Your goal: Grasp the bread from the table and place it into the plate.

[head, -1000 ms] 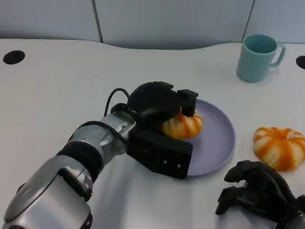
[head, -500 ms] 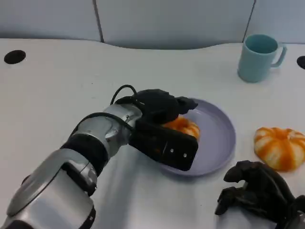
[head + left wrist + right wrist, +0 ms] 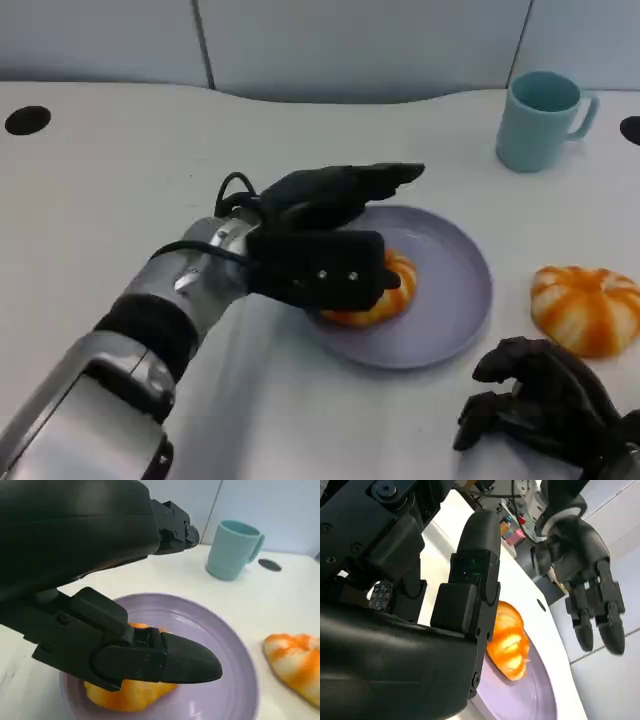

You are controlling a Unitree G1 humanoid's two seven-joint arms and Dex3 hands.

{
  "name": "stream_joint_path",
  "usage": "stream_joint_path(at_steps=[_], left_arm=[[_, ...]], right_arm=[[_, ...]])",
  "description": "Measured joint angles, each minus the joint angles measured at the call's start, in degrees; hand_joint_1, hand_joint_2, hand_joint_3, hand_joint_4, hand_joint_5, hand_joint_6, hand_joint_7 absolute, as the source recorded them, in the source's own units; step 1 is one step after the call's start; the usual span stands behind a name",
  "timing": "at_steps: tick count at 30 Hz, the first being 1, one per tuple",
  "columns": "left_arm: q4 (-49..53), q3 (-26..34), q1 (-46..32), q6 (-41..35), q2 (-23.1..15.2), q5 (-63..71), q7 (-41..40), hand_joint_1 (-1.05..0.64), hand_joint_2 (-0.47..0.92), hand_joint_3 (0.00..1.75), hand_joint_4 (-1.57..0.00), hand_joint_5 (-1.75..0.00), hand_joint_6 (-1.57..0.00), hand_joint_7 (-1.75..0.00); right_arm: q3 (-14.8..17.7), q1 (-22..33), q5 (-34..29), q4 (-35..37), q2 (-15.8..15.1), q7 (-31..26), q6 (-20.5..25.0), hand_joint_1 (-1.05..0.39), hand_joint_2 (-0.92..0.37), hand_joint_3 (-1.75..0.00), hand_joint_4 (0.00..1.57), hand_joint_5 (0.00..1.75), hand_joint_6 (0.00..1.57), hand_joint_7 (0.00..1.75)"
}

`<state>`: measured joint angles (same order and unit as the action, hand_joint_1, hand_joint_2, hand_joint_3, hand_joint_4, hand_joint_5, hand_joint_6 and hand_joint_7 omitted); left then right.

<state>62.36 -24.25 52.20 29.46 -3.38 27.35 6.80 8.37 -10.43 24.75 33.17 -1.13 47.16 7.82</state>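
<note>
Sitting on the plate (image 3: pixel 455 300), the bread (image 3: pixel 372 298) lies right under the left hand (image 3: pixel 325 235). That hand is open, fingers spread above it, holding nothing. The right hand (image 3: pixel 535 405) rests curled and empty, well apart.

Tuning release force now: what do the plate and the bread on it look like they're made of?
The plate: probably matte lavender plastic or melamine, with an even colour and only a soft sheen. The bread: glossy orange with pale stripes and a uniform, moulded look, so likely a plastic or foam toy, though that isn't certain.
</note>
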Motion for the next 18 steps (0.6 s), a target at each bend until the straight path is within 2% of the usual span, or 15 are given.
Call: stream_joint_path(at_steps=[3,5,7,11,12,14,18], left_arm=[[-2.1,4.8,-3.3,1.2,-1.2,-6.6,4.0,-0.92,0.92,0.36,-0.18,-0.18,-0.27,-0.17],[-3.5,8.3,-5.6,2.2,-1.4,-11.9,7.3,-0.89,0.92,0.32,-0.07,-0.55,-0.32,-0.16],[-5.4,11.3,-7.7,2.4,-1.3,-16.6,10.2,-0.82,0.92,0.28,-0.08,-0.68,-0.38,-0.16],[-12.7,18.3,-15.2,0.7,1.0,-28.7,15.7,-0.74,0.92,0.29,-0.27,-0.71,-0.48,-0.15],[-14.4,19.2,-17.0,0.1,1.4,-30.5,16.3,-0.73,0.92,0.25,-0.38,-0.66,-0.54,-0.13],[-18.2,21.7,-20.9,-2.9,2.6,-35.4,17.9,-0.7,0.92,0.23,-0.5,-0.65,-0.61,-0.13],[-26.1,27.4,-27.8,-12.9,5.4,-47.4,21.0,-0.6,0.92,0.2,-0.67,-0.74,-0.72,-0.16]], right_arm=[[0.2,-0.1,0.1,0.7,-0.1,0.3,-0.7,-1.05,-0.35,0.0,1.57,0.44,1.57,0.2],[0.3,-0.3,0.3,1.0,-0.3,0.3,-0.6,-1.05,-0.35,0.0,1.57,0.44,1.57,0.2],[0.3,-0.5,0.3,1.3,-0.4,0.4,-0.7,-1.05,-0.35,0.0,1.57,0.44,1.57,0.2],[0.3,-0.9,0.4,1.8,-0.5,0.6,-0.4,-1.05,-0.34,0.0,1.57,0.45,1.57,0.21],[0.3,-0.9,0.4,1.8,-0.6,0.5,-0.3,-1.05,-0.35,-0.01,1.57,0.45,1.57,0.21],[0.2,-0.9,0.2,1.8,-0.7,0.2,-0.4,-1.05,-0.36,-0.01,1.57,0.44,1.57,0.21],[0.2,-1.1,0.3,2.0,-0.8,0.3,-0.6,-1.05,-0.35,0.0,1.57,0.43,1.57,0.2]])
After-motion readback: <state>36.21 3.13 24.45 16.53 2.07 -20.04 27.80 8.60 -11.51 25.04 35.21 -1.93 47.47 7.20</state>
